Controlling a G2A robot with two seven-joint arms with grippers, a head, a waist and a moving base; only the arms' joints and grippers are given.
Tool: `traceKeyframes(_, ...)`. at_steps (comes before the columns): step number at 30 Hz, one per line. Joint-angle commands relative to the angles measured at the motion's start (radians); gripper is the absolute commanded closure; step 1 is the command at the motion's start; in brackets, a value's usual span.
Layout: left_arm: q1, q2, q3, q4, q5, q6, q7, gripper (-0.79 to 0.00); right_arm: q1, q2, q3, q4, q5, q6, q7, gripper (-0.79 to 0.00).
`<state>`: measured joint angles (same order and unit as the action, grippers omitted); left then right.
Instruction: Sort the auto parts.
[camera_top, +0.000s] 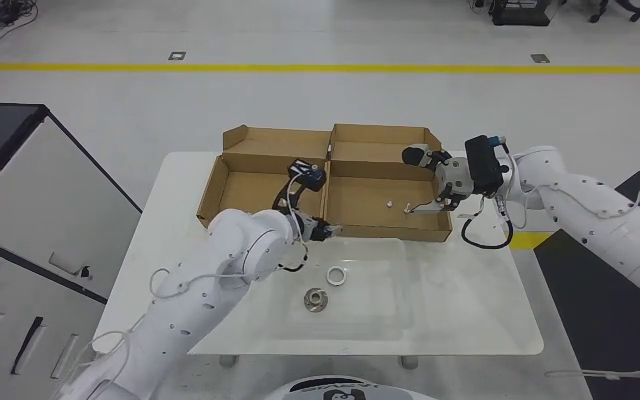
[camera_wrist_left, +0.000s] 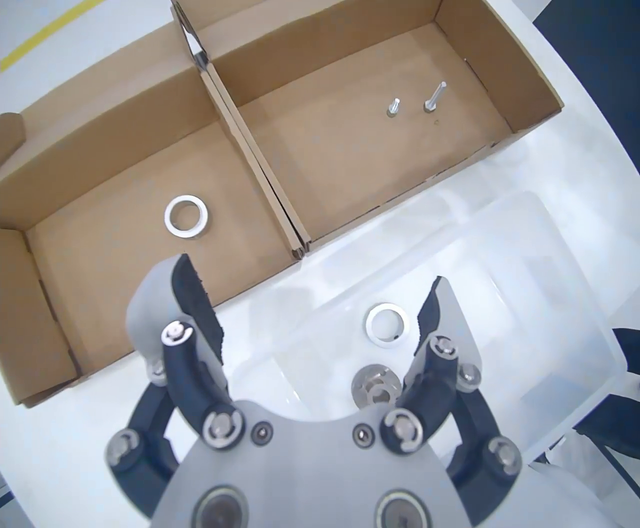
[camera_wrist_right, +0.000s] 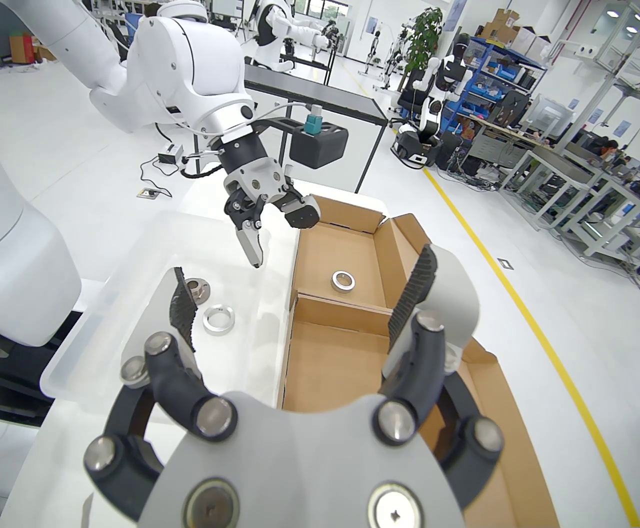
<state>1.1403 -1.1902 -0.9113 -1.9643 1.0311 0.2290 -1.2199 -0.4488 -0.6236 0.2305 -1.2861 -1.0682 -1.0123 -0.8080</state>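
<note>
L gripper (camera_wrist_left: 310, 272) wide open, empty, above clear bin (camera_wrist_left: 575, 260) edge, just beside L cardboard box (camera_wrist_left: 100, 145). R gripper (camera_wrist_right: 300, 290) wide open, empty, over R cardboard box (camera_wrist_right: 340, 370). In bin: loose ring (camera_wrist_left: 385, 325) near flanged nut (camera_wrist_left: 376, 387). L box: sorted ring (camera_wrist_left: 186, 216). R box: short bolt (camera_wrist_left: 393, 107) beside long bolt (camera_wrist_left: 435, 97).

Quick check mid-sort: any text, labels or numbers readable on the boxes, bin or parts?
No readable text.
Boxes: plain cardboard, no print showing.
Bin: unmarked.
Rings, bolts: no legible marks.
Posters in the room behind: too small to read.
</note>
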Motion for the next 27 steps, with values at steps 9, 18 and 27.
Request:
traceKeyframes(9,0.014,-0.004,0.005,-0.026,-0.014,0.039,-0.004,-0.785,0.000,0.000,0.000,0.000,0.000,0.000,0.000,-0.785)
traceKeyframes(18,0.018,-0.002,-0.001,-0.034,-0.001,0.034,-0.042,-0.785,0.000,0.000,0.000,0.000,0.000,0.000,0.000,-0.785)
traceKeyframes(27,-0.047,-0.020,0.027,-0.050,-0.008,0.055,-0.316,-0.785,0.000,0.000,0.000,0.000,0.000,0.000,0.000,-0.785)
